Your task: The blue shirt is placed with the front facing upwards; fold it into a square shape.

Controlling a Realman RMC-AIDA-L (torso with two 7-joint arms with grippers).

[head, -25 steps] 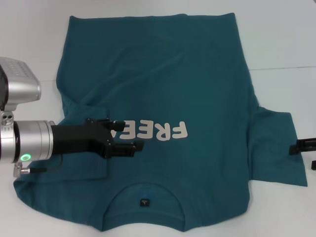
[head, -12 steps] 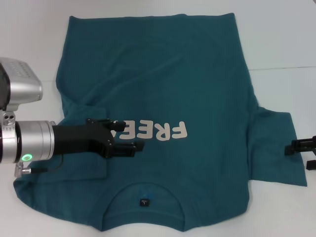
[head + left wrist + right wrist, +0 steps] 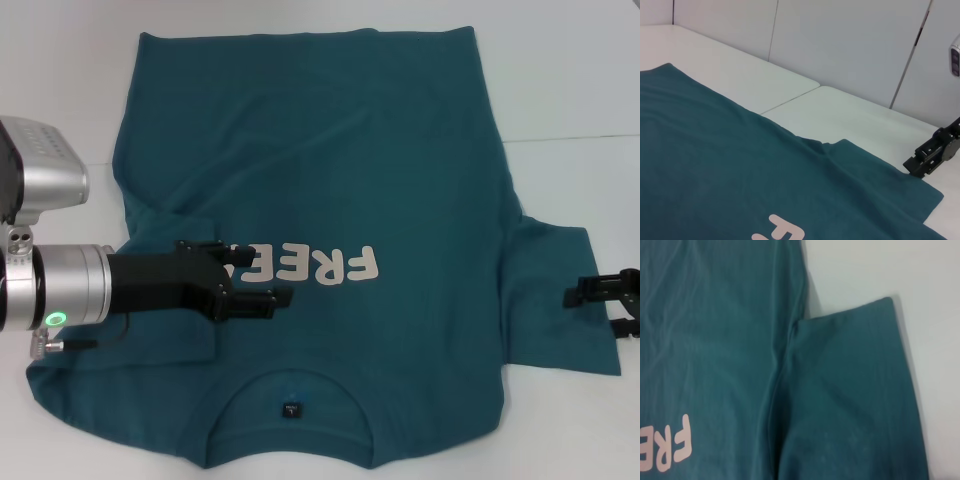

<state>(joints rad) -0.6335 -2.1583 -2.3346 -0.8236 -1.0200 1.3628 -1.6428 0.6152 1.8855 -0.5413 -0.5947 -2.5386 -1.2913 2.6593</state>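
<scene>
Head view: the left gripper (image 3: 262, 283) lies low over the chest of the blue shirt (image 3: 350, 150), its black fingers (image 3: 255, 300) reaching across the end of the white lettering (image 3: 320, 266). Its fingers stand a little apart, with no cloth seen caught between them. Behind it, the silver arm with a green light comes in from the robot's left side. The shirt's sleeve on that side is folded in under the arm.

The right gripper (image 3: 600, 292) sits at the outer edge of the other sleeve (image 3: 555, 290), which is spread flat; its fingers are apart. The left wrist view shows it too (image 3: 932, 152), dark and blocky, touching the sleeve's corner.

The shirt lies face up on a white table (image 3: 580, 90), collar and small dark tag (image 3: 291, 409) nearest the robot, hem farthest away. A thin seam (image 3: 570, 139) crosses the tabletop. The left wrist view shows pale grey wall panels (image 3: 850, 45) standing behind the table. The right wrist view shows the flat sleeve (image 3: 850, 390) and bare table beside it.
</scene>
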